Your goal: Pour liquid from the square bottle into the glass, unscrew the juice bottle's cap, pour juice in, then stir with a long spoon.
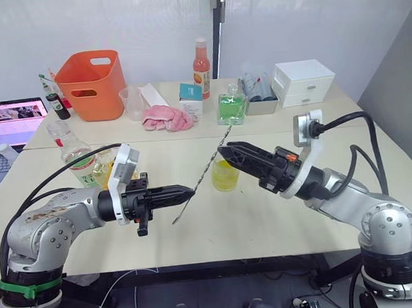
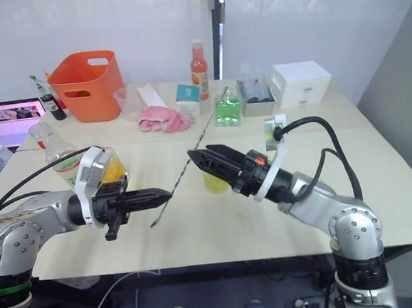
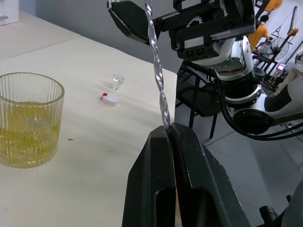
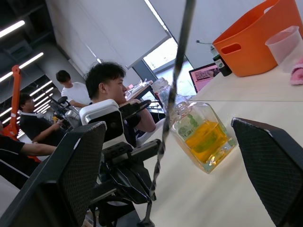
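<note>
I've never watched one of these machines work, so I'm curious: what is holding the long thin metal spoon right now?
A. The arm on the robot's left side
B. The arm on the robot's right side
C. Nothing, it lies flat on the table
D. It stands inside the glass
A: the left gripper has its jaws shut on the long spoon, while the right gripper is open around the shaft.
</note>
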Controlling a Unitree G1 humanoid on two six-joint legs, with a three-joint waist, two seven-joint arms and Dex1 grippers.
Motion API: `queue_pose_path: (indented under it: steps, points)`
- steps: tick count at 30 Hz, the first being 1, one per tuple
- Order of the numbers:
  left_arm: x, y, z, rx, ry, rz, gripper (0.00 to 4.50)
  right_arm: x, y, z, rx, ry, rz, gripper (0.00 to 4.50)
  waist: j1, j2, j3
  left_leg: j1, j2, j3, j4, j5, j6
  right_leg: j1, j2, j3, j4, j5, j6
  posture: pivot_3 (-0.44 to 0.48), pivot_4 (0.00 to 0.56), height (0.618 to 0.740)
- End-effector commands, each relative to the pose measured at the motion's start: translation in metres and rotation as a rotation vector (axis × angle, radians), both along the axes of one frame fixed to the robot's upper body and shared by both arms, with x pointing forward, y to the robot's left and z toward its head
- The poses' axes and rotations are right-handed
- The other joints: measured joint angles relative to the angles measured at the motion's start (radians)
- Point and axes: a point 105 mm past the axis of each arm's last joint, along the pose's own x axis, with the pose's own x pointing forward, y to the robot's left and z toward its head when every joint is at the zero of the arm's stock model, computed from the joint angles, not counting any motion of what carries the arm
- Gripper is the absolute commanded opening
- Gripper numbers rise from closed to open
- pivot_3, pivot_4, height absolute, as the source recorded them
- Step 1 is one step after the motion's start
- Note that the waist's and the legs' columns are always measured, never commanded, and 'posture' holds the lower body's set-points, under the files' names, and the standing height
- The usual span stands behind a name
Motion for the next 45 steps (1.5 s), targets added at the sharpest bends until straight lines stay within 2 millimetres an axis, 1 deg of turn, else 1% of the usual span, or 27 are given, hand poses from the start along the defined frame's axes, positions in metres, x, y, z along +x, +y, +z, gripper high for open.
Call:
queue_pose_path:
  steps: [1, 7, 10, 12, 13, 14, 15, 18, 20, 21, 29, 34, 36, 39, 42, 45]
  points:
    - [-0.005, -0.003, 0.006, 0.012, -0.051, -0.026, 0.04, -0.002, 0.004, 0.011, 0.044, -0.016, 0.018, 4.5, 0.0, 0.0, 0.0, 0.0, 0.0, 0.0, 0.0, 0.0, 0.0, 0.0, 0.0, 0.0, 0.0, 0.0, 0.0, 0.0, 0.15, 0.715]
    - [-0.004, -0.002, 0.005, 0.019, -0.054, -0.022, 0.04, 0.002, 0.004, 0.014, 0.065, -0.006, 0.009, 4.5, 0.001, 0.0, 0.0, 0.0, 0.0, 0.0, 0.0, 0.0, 0.0, 0.0, 0.0, 0.0, 0.0, 0.0, 0.0, 0.0, 0.15, 0.715]
    - [-0.004, -0.001, 0.005, 0.019, -0.054, -0.02, 0.0, 0.002, 0.004, 0.015, 0.065, -0.006, 0.006, 3.7, 0.0, 0.0, 0.0, 0.0, 0.0, 0.0, 0.0, 0.0, 0.0, 0.0, 0.0, 0.0, 0.0, 0.0, 0.0, 0.0, 0.15, 0.715]
    - [-0.003, -0.001, 0.005, 0.021, -0.055, -0.016, 0.0, 0.002, 0.004, 0.015, 0.065, -0.006, 0.006, 2.96, 0.0, 0.0, 0.0, 0.0, 0.0, 0.0, 0.0, 0.0, 0.0, 0.0, 0.0, 0.0, 0.0, 0.0, 0.0, 0.0, 0.15, 0.715]
    - [-0.003, -0.001, 0.005, 0.022, -0.056, -0.014, 0.0, 0.001, 0.004, 0.015, 0.064, -0.007, 0.006, 2.68, 0.0, 0.0, 0.0, 0.0, 0.0, 0.0, 0.0, 0.0, 0.0, 0.0, 0.0, 0.0, 0.0, 0.0, 0.0, 0.0, 0.15, 0.715]
    - [-0.003, 0.0, 0.005, 0.022, -0.057, -0.013, 0.0, 0.001, 0.004, 0.015, 0.062, -0.007, 0.006, 2.26, 0.0, 0.0, 0.0, 0.0, 0.0, 0.0, 0.0, 0.0, 0.0, 0.0, 0.0, 0.0, 0.0, 0.0, 0.0, 0.0, 0.15, 0.715]
    - [-0.003, 0.0, 0.005, 0.022, -0.058, -0.013, 0.0, 0.001, 0.004, 0.014, 0.059, -0.007, 0.006, 1.99, 0.0, 0.0, 0.0, 0.0, 0.0, 0.0, 0.0, 0.0, 0.0, 0.0, 0.0, 0.0, 0.0, 0.0, 0.0, 0.0, 0.15, 0.715]
    - [-0.002, 0.0, 0.005, 0.019, -0.059, -0.01, 0.0, 0.001, 0.005, 0.013, 0.053, -0.004, 0.007, 0.96, 0.0, 0.0, 0.0, 0.0, 0.0, 0.0, 0.0, 0.0, 0.0, 0.0, 0.0, 0.0, 0.0, 0.0, 0.0, 0.0, 0.15, 0.715]
    - [-0.002, 0.0, 0.005, 0.018, -0.061, -0.007, 0.0, 0.001, 0.005, 0.012, 0.051, -0.002, 0.007, 0.2, 0.0, 0.0, 0.0, 0.0, 0.0, 0.0, 0.0, 0.0, 0.0, 0.0, 0.0, 0.0, 0.0, 0.0, 0.0, 0.0, 0.15, 0.715]
    - [-0.002, 0.0, 0.005, 0.018, -0.062, -0.006, 0.0, 0.001, 0.005, 0.011, 0.05, 0.0, 0.006, 0.03, 0.0, 0.0, 0.0, 0.0, 0.0, 0.0, 0.0, 0.0, 0.0, 0.0, 0.0, 0.0, 0.0, 0.0, 0.0, 0.0, 0.15, 0.715]
    - [0.003, 0.001, 0.002, 0.046, -0.044, 0.032, 0.0, 0.006, 0.002, 0.01, 0.05, 0.01, -0.027, 0.03, 0.0, 0.0, 0.0, 0.0, 0.0, 0.0, 0.0, 0.0, 0.0, 0.0, 0.0, 0.0, 0.0, 0.0, 0.0, 0.0, 0.15, 0.715]
    - [0.01, 0.001, 0.003, 0.051, -0.097, 0.079, 0.0, 0.012, -0.001, 0.009, 0.041, 0.01, -0.063, 0.03, 0.001, 0.0, 0.0, 0.0, 0.0, 0.0, 0.0, 0.0, 0.0, 0.0, 0.0, 0.0, 0.0, 0.0, 0.0, 0.0, 0.15, 0.715]
    - [0.016, 0.0, 0.007, 0.03, -0.115, 0.109, 0.64, 0.013, -0.002, 0.009, 0.04, 0.009, -0.074, 0.0, 0.001, 0.0, 0.0, 0.0, 0.0, 0.0, 0.0, 0.0, 0.0, 0.0, 0.0, 0.0, 0.0, 0.0, 0.0, 0.0, 0.15, 0.715]
    - [0.017, -0.002, 0.006, 0.031, -0.119, 0.106, 1.57, 0.015, -0.006, 0.01, 0.039, 0.005, -0.091, 0.0, 0.001, 0.0, 0.0, -0.001, 0.0, 0.0, 0.0, 0.0, 0.0, 0.0, 0.0, 0.0, 0.0, 0.0, 0.0, 0.0, 0.15, 0.715]
    - [0.02, 0.0, 0.002, 0.054, -0.124, 0.123, 2.57, 0.017, -0.01, 0.011, 0.044, 0.001, -0.12, 0.0, 0.0, 0.0, 0.0, -0.001, 0.0, 0.0, 0.0, 0.0, 0.0, -0.001, 0.0, 0.0, -0.001, 0.0, 0.0, 0.0, 0.15, 0.715]
    - [0.024, 0.005, -0.006, 0.095, -0.138, 0.172, 3.59, 0.022, -0.02, 0.015, 0.055, -0.016, -0.16, 0.0, 0.0, 0.0, 0.0, -0.001, 0.0, 0.0, 0.0, 0.0, 0.0, -0.001, 0.0, 0.0, -0.001, 0.0, 0.0, 0.0, 0.15, 0.715]
